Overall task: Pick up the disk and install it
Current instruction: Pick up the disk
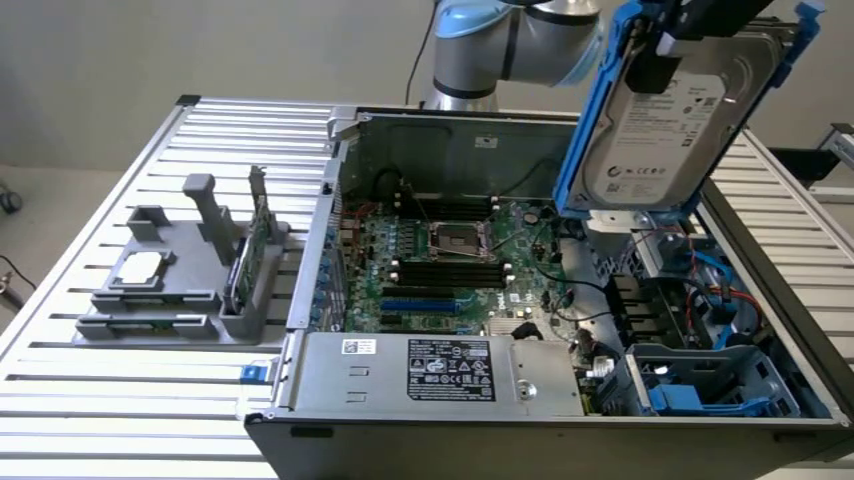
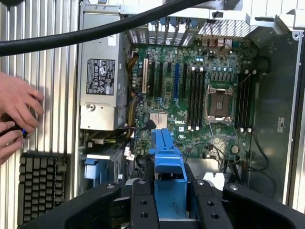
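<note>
Disk (image 1: 674, 120), a silver-grey hard drive with a white label and a bright blue carrier frame (image 2: 169, 164) around its edges, hangs in the air at the exterior view's upper right. It is tipped almost upright, with its label facing the camera. The gripper (image 1: 663, 55) has hold of the disk: its black fingers (image 2: 143, 205) are drawn partway together and press on opposite sides of the blue frame, with the frame filling the gap between them. Behind the disk you can see the pale blue and grey joints of the robot arm (image 1: 514, 40). Below the disk lies an open computer case (image 1: 787, 330) on its side, its interior facing up. Inside it you see a green motherboard (image 1: 441, 270) with a processor socket (image 1: 447, 238) near its middle and rows of dark memory slots (image 1: 447, 272) beside that. A silver power supply (image 1: 441, 372) with a black label sits along the case's near edge, and a blue drive bay (image 1: 681, 397) sits in the corner at the exterior view's lower right. The case rests on a slatted metal table (image 1: 120, 420). At the exterior view's left, well apart from the case, a grey fixture (image 1: 160, 310) holds a small square processor chip (image 1: 140, 268) lying flat and a thin green circuit card (image 1: 256, 240) standing upright. In the wrist view, a person's hands (image 2: 14, 112) rest on the table beside the case, near a dark keyboard (image 2: 40, 186), and a thick black cable (image 2: 95, 32) crosses in front of the camera.
</note>
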Controlling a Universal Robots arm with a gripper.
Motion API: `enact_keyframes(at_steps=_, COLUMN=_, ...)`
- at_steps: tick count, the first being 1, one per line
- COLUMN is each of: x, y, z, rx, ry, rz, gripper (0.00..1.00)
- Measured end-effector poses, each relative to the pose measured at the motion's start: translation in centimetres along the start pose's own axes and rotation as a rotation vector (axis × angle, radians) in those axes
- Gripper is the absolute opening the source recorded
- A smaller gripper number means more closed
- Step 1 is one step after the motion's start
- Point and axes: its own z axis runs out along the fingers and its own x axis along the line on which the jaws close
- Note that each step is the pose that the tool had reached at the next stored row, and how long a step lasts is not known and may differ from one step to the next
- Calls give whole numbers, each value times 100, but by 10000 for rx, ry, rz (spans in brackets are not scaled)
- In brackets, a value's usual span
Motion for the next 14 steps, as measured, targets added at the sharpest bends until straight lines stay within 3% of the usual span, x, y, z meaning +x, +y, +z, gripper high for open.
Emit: enact_keyframes(at_steps=14, x=294, y=-473, z=63, rx=-1, ry=28, rz=1, gripper=32)
